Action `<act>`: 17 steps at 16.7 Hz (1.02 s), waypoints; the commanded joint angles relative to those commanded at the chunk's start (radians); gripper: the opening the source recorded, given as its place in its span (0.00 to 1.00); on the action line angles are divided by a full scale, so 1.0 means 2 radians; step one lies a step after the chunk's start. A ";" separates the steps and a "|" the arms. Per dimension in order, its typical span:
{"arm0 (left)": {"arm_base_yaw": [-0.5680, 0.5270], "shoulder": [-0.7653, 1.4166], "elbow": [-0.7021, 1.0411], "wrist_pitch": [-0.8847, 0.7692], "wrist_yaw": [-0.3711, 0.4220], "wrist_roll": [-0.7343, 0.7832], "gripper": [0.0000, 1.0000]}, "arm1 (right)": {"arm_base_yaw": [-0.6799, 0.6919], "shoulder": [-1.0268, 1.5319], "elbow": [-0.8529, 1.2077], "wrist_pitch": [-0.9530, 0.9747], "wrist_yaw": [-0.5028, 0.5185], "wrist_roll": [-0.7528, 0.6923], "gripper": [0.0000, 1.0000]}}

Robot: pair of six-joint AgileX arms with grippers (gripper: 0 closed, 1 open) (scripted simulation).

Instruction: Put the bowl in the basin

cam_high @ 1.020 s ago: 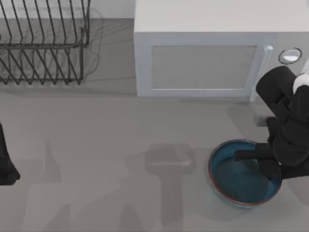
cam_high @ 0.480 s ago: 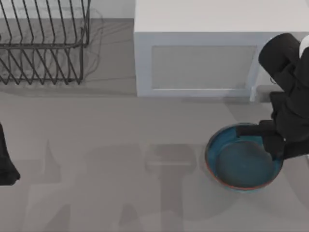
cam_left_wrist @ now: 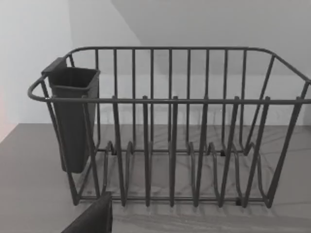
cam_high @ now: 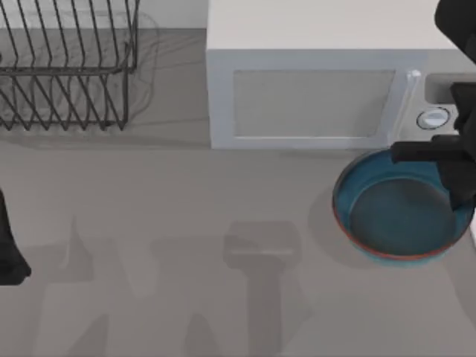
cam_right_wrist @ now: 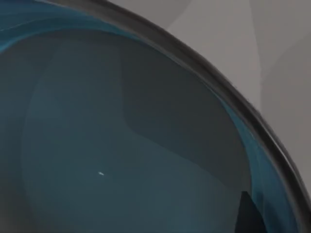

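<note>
One bowl point(cam_high: 398, 212) gripped by right tool point(cam_high: 454, 175), shifted rightward, nearer microwave point(cam_high: 312, 82)

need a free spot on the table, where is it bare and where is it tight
Bare: the wide grey table in front of the wire rack and microwave, left of the bowl. Tight: the right edge, where the right gripper holds the bowl beside the microwave.

the grey table point(cam_high: 149, 223) lies open across its middle and left. the white microwave point(cam_high: 312, 97) blocks the back right, the black wire rack point(cam_high: 67, 67) the back left. the bowl point(cam_high: 398, 216) crowds the microwave's front right corner.
</note>
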State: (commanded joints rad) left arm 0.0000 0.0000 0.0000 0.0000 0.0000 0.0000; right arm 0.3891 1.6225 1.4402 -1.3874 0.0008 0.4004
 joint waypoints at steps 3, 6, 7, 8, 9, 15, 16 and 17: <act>0.000 0.000 0.000 0.000 0.000 0.000 1.00 | 0.000 0.000 0.000 0.000 0.000 0.000 0.00; 0.000 0.000 0.000 0.000 0.000 0.000 1.00 | -0.003 0.002 -0.004 0.006 -0.001 -0.001 0.00; 0.000 0.000 0.000 0.000 0.000 0.000 1.00 | -0.013 0.002 -0.012 0.016 -0.002 -0.003 0.00; 0.000 0.000 0.000 0.000 0.000 0.000 1.00 | -0.028 0.002 -0.022 0.031 -0.004 -0.007 0.00; 0.000 0.000 0.000 0.000 0.000 0.000 1.00 | -0.048 0.002 -0.036 0.052 -0.007 -0.012 0.00; 0.000 0.000 0.000 0.000 0.000 0.000 1.00 | -0.238 0.003 -0.163 0.283 -0.040 -0.058 0.00; 0.000 0.000 0.000 0.000 0.000 0.000 1.00 | -0.273 0.002 -0.188 0.340 -0.048 -0.068 0.00; 0.000 0.000 0.000 0.000 0.000 0.000 1.00 | -0.306 0.002 -0.214 0.400 -0.057 -0.079 0.00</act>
State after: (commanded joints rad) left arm 0.0000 0.0000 0.0000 0.0000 0.0000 0.0000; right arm -0.2238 1.6256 1.0130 -0.5875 -0.1126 0.2433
